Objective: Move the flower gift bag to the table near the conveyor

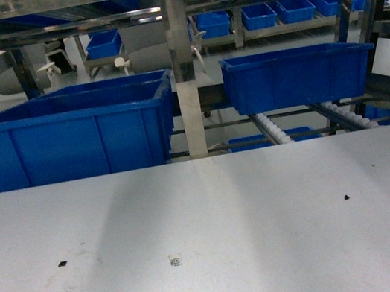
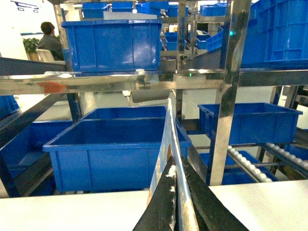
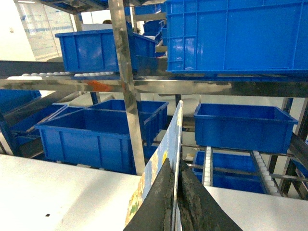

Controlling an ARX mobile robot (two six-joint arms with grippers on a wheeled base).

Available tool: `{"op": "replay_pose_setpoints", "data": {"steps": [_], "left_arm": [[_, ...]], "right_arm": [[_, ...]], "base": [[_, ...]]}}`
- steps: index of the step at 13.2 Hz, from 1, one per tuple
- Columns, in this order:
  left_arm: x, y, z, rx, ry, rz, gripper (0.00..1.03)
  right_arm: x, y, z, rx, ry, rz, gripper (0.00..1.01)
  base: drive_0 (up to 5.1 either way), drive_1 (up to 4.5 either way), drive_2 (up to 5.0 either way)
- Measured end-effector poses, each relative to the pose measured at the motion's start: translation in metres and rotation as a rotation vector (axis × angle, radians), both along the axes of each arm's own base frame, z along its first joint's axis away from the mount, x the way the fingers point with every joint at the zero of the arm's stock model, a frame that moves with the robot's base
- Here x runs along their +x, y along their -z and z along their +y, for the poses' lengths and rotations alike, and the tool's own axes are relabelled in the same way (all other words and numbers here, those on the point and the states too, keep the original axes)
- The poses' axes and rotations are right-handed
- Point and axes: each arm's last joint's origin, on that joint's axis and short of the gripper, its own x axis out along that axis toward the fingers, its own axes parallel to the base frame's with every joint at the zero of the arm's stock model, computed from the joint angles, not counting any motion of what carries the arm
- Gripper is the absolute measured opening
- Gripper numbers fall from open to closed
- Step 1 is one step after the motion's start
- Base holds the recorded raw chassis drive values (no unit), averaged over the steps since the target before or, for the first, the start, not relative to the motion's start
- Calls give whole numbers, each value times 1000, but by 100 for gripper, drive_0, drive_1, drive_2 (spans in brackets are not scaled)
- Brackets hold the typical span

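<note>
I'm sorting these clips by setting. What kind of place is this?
Probably a warehouse or factory sorting line: blue plastic bins stand on steel racks, a roller conveyor runs behind a white table, and more bins fill the shelves above.

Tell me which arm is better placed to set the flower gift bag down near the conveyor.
Probably right: the right gripper pinches the flowered bag over the table, with the conveyor rollers just ahead.
</note>
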Motion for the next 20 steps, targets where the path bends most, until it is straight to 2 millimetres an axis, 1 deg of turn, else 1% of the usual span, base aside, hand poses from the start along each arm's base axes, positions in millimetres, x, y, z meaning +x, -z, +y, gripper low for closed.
{"op": "replay_pose_setpoints", "data": {"steps": [1,2,4,6,9,11,15,20], "left_arm": [[0,0,0,-1,0,-3,2],[0,0,0,-1,0,-3,2],[0,0,0,-1,0,-3,2],[0,0,0,-1,0,-3,2],[0,0,0,-1,0,-3,2],[0,0,0,-1,0,-3,2],[0,0,0,-1,0,-3,2],[0,0,0,-1,0,-3,2]], "right_arm": [[1,0,0,-1,-12,-5,3],[8,1,-1,-10,-25,-15,3],[36,16,-2,-60,-30,36,3],[73,35,-4,-120,-16,74,3],[120,54,-6,-141,-2,127,3],[148,70,-6,-151,-6,179,3],[197,104,-8,-176,-9,281,3],[246,136,-19,-176,12,362,3]], "base": [[0,0,0],[0,0,0],[0,0,0],[0,0,0],[0,0,0],[0,0,0],[0,0,0],[0,0,0]]}}
